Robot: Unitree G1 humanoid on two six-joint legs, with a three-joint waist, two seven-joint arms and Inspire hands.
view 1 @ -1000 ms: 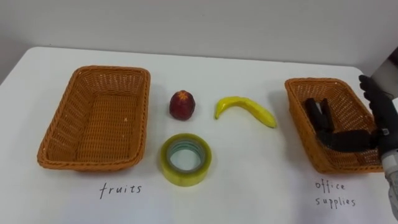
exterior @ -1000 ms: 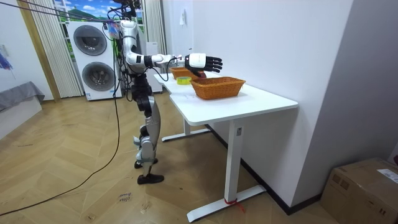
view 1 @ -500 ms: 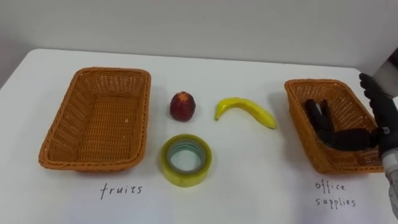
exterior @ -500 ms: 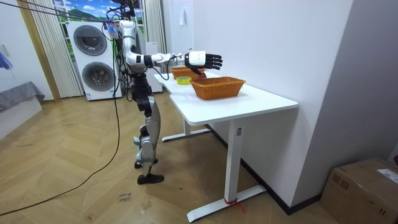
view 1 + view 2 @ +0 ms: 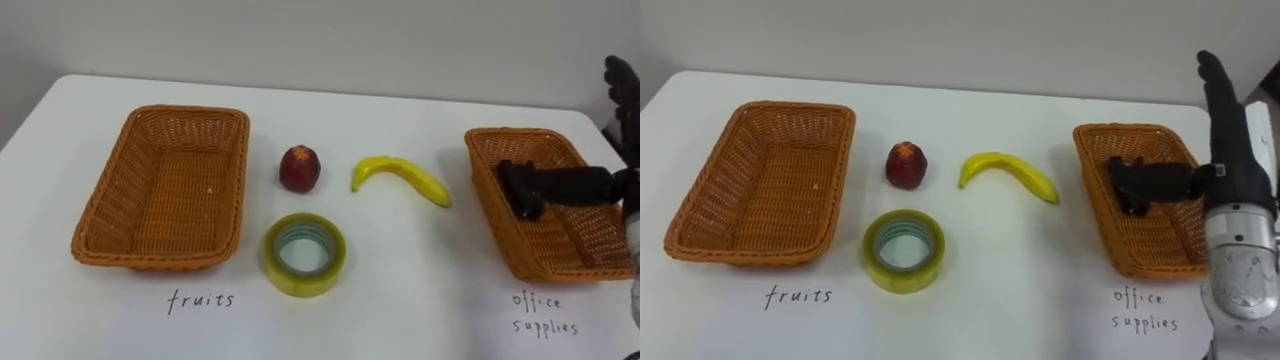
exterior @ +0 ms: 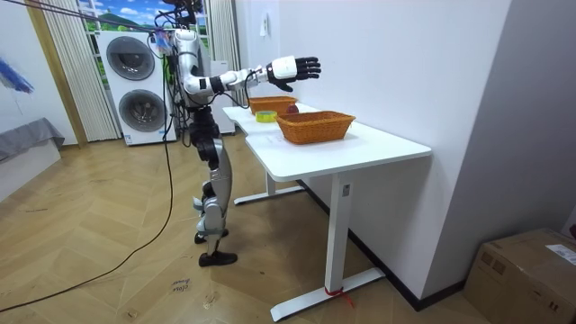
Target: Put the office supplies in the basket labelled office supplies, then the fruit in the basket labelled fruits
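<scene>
A red fruit (image 5: 300, 168), a yellow banana (image 5: 400, 177) and a yellow roll of tape (image 5: 304, 254) lie on the white table (image 5: 400, 290) between two wicker baskets. The left basket (image 5: 160, 190), above the handwritten word for fruits, holds nothing. The right basket (image 5: 570, 255), above the words for office supplies, holds a black object (image 5: 520, 190). My right hand (image 5: 1230, 140) is raised at the right edge, above that basket, open with its fingers straight and its thumb stretched toward the black object. In the room view the right hand (image 6: 292, 67) hangs well above the table, holding nothing.
I stand at the long side of the table, which is pushed against a white wall (image 6: 396, 54). Washing machines (image 6: 135, 81) stand behind me on the wooden floor.
My right hand has risen from just over the right basket to well above it, still open. The black object stays in the basket. The eye view has shifted slightly.
</scene>
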